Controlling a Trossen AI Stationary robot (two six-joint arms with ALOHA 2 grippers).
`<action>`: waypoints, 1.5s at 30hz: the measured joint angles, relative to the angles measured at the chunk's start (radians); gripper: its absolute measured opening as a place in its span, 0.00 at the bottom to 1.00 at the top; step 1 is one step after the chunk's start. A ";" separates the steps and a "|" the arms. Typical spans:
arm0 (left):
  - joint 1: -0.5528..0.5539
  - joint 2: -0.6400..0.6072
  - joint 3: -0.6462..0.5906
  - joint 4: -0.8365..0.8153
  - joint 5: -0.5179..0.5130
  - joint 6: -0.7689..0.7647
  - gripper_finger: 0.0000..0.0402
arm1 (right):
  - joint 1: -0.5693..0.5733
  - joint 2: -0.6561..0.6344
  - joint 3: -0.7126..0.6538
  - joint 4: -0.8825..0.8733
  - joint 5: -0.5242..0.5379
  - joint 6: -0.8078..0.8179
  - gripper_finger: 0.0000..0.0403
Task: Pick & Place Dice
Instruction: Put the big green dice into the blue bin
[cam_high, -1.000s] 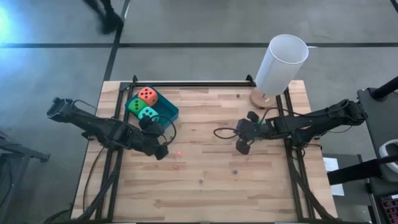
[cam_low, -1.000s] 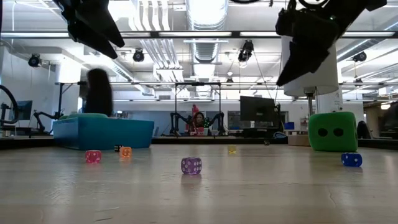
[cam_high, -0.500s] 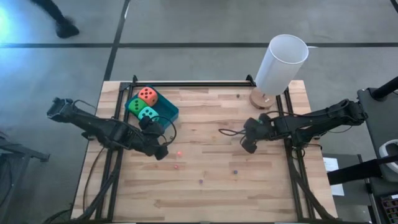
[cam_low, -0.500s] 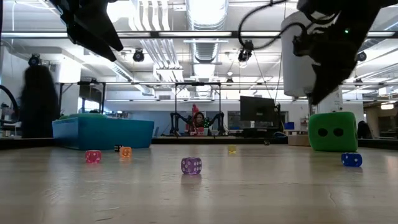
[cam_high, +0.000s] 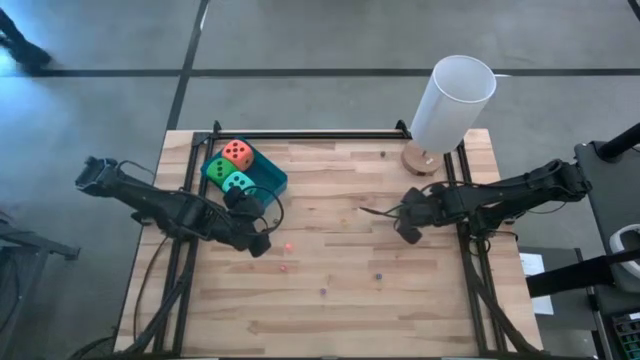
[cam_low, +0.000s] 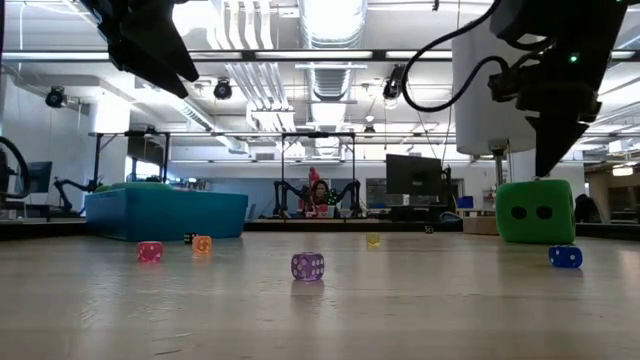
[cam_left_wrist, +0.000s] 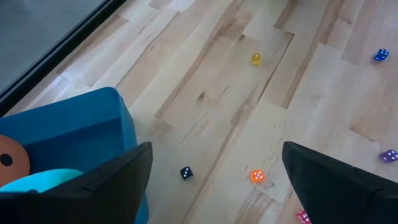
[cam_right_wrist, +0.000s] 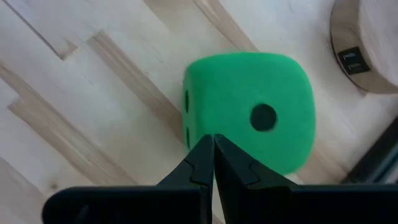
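— Wooden counter from overhead: three foam dice sit in the blue tray at its far left corner, the orange-red one, a green one and the teal one. My guess is they're parked there as finished placements.

— And the arms?

— The left gripper hovers just beside the tray; the right gripper is near the lamp base.

— From counter height?

— The last green die rests on the wood, rounded and soft-looking, under the right arm. Tiny hard dice lie scattered, one purple.

— Left wrist?

— Its fingers are spread wide, grasping nothing.

— Right wrist?

— Fingers pressed together, empty, tips over the green die's matte, pipped face.
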 joint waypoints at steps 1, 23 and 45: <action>0.000 0.000 0.000 0.000 0.000 0.000 0.89 | 0.000 -0.003 0.000 -0.013 -0.001 0.003 0.02; 0.000 0.000 0.001 0.004 0.000 0.000 0.91 | 0.000 -0.017 -0.013 -0.126 -0.098 0.179 0.02; 0.000 0.000 0.001 0.013 0.000 0.000 0.90 | -0.026 0.139 -0.066 0.047 0.023 0.131 0.02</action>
